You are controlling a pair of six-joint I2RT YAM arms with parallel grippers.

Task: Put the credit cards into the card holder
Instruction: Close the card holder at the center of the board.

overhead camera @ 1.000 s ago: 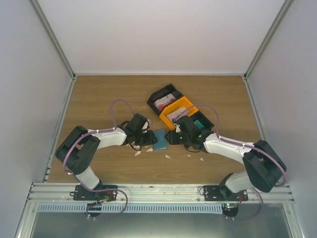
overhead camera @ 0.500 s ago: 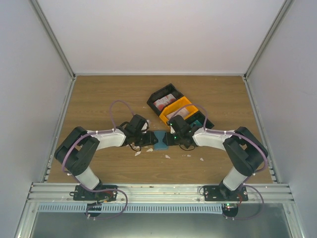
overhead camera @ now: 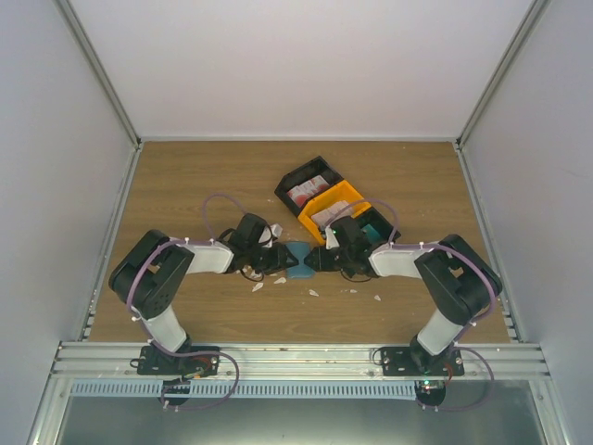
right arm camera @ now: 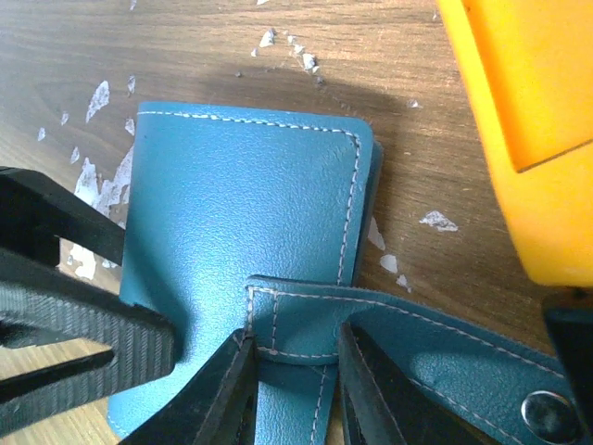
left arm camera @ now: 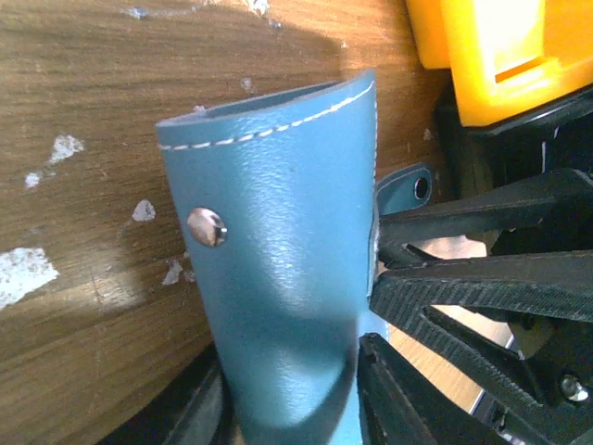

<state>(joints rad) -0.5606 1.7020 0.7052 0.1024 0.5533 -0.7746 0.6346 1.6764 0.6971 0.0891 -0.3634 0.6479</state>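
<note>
The blue card holder [overhead camera: 298,259] sits between both grippers at the table's middle. In the left wrist view the holder [left arm camera: 278,213] stands bowed, with a snap stud on its face, and my left gripper [left arm camera: 287,408] is shut on its lower end. In the right wrist view my right gripper [right arm camera: 292,357] is open over the strap [right arm camera: 306,315] of the holder [right arm camera: 232,195]. The credit cards lie in the tray: white-and-red ones [overhead camera: 306,193], pale ones [overhead camera: 329,215], and teal ones [overhead camera: 372,228] partly hidden by my right arm.
The black-and-orange tray [overhead camera: 347,190] stands just behind and right of the holder, and its orange wall [right arm camera: 528,111] is close to my right gripper. White scraps [overhead camera: 258,286] lie on the wood in front. Grey walls enclose the table.
My right arm has folded in and its gripper has closed in on the holder from the right. The holder, flat a second ago, is now bowed between both grippers.
</note>
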